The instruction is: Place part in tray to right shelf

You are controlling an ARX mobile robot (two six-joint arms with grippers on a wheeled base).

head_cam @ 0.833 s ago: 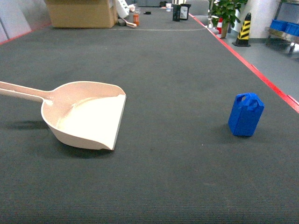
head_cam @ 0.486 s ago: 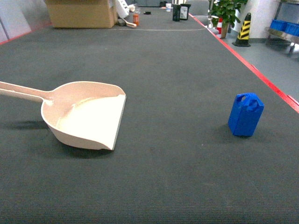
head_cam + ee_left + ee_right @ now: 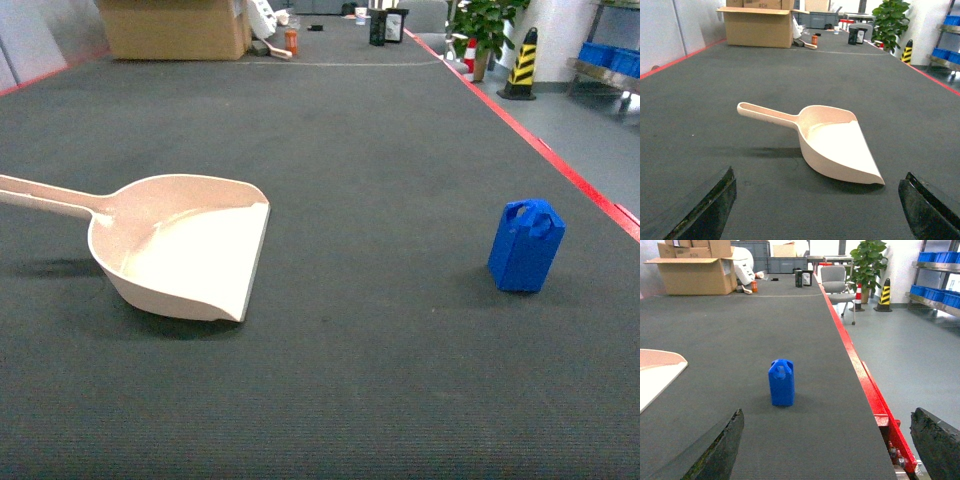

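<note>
Standing upright on the worktop [image 3: 350, 150] well right of the empty tray [image 3: 185, 245], the part [image 3: 526, 246] is untouched; both grippers [image 3: 815, 210] [image 3: 832, 445] gape wide, holding nothing, everything left.

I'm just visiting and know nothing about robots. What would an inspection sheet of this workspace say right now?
Surface: dark grey mat, red edge on the right.
Job's things: blue part upright near the right edge; cream tray lying left, apart from it, nothing inside.
Clutter: cardboard box at the far end.
Grippers: left gripper and right gripper both raised, jaws wide open, holding nothing.
Cables: nothing seen.
Surroundings: plant, office chair, blue crates on shelves.
</note>
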